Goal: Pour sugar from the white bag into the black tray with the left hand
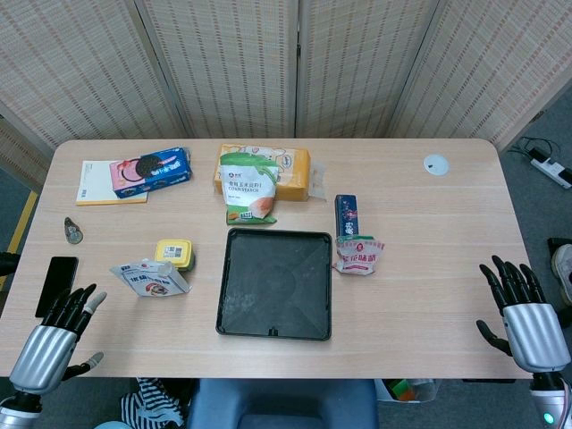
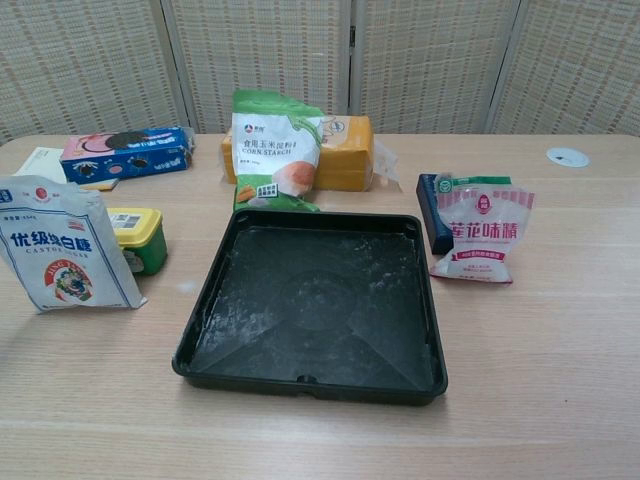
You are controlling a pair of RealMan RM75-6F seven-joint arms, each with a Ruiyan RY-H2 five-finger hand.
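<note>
Left hand (image 1: pixel 55 335): at the table's 7 o'clock corner, fingers spread, holding nothing; unseen in the chest view. Right hand (image 1: pixel 527 313): at 4 o'clock off the table edge, fingers likewise apart and empty.

White bag (image 1: pixel 150 279): standing pouch just at 1 o'clock of the left hand, white with blue Chinese lettering, a red corner emblem and a round picture low on its face; top edge looks crumpled, whether opened cannot be told. A yellow-lidded tub (image 1: pixel 175 254) stands touching behind it.

Black tray (image 1: pixel 275 282): square, shallow, at table centre, 3 o'clock of the bag and apart from it; floor dusted with pale residue.

Table (image 1: pixel 429 268): light wood-grain top. Woven folding screen (image 1: pixel 357 63) behind, at 12 o'clock.

Black phone (image 1: pixel 56 284): flat at the 9 o'clock edge beside the left hand.
</note>
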